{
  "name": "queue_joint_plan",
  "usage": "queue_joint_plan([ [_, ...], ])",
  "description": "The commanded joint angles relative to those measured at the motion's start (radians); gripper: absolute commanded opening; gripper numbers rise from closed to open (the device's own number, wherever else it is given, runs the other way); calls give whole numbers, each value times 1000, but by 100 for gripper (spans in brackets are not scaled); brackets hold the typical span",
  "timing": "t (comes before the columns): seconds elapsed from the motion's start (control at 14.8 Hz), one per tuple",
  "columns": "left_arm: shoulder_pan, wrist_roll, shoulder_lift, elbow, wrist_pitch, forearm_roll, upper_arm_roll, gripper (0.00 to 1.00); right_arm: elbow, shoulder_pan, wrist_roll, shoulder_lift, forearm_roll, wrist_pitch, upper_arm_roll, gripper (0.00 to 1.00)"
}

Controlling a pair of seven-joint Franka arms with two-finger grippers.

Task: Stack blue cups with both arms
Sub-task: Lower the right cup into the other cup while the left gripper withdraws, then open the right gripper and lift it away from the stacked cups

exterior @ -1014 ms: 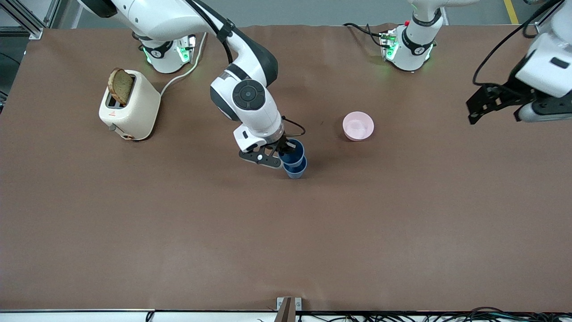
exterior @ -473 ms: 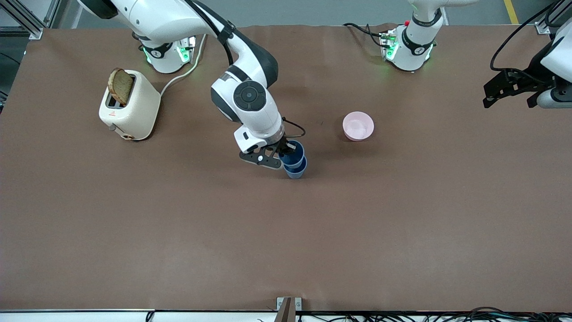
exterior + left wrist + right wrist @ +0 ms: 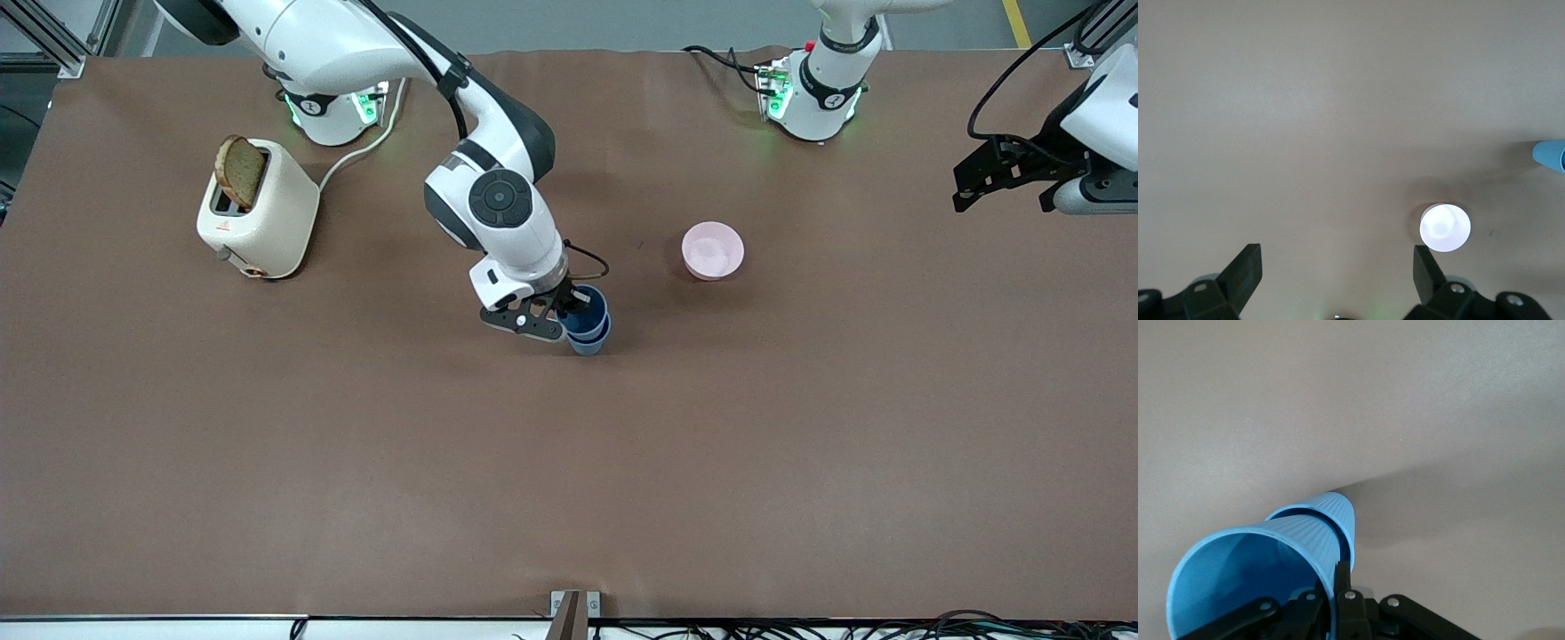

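Note:
Two blue cups stand nested at the table's middle. The upper cup (image 3: pixel 588 307) sits inside the lower cup (image 3: pixel 589 341), which rests on the brown table. My right gripper (image 3: pixel 569 313) is shut on the upper cup's rim, one finger inside and one outside. In the right wrist view the upper cup (image 3: pixel 1251 580) fills the near corner, the lower cup (image 3: pixel 1335 515) pokes out past it, and my right gripper (image 3: pixel 1337 577) pinches the wall. My left gripper (image 3: pixel 976 182) hangs open and empty in the air over the left arm's end of the table; its open fingers also show in the left wrist view (image 3: pixel 1338 267).
A pink bowl (image 3: pixel 712 250) sits beside the cups toward the left arm's end; it also shows in the left wrist view (image 3: pixel 1445 227). A cream toaster (image 3: pixel 258 218) with a bread slice (image 3: pixel 240 171) stands near the right arm's base, its cord trailing toward the base.
My right gripper has lowered the upper cup deeper into the lower cup. My left gripper has pulled back toward the left arm's end of the table and then held still.

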Motion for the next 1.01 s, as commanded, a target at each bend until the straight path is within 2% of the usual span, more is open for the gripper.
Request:
queue_joint_plan([
  [0.0,6,-9,-18,-15,5,-1,-8,100,10,5,28,7,-25,5,6,11],
  [0.2,13,8,-18,-17,5,-1,-5,100,8,7,28,7,-20,4,6,19],
  [0.34,15,9,-14,-14,5,0,-4,100,10,1,25,6,-20,-2,6,37],
  [0.41,15,11,-9,-14,5,0,-2,100,11,-7,22,-3,-20,-7,6,51],
  [0.54,15,12,-11,-14,5,0,1,100,8,-25,21,-67,-41,-46,0,95],
  [0.61,15,14,-9,-12,5,0,3,100,8,-65,15,-106,-86,-108,3,100],
  [0.68,15,14,-9,-12,5,0,3,100,8,-100,5,-147,-118,-158,5,100],
  [0.81,15,15,-8,-11,11,5,3,100,7,-187,-42,-247,-127,-272,0,100],
  [0.95,15,15,-7,-9,11,6,3,100,5,-299,-186,-330,-132,-349,-5,100],
])
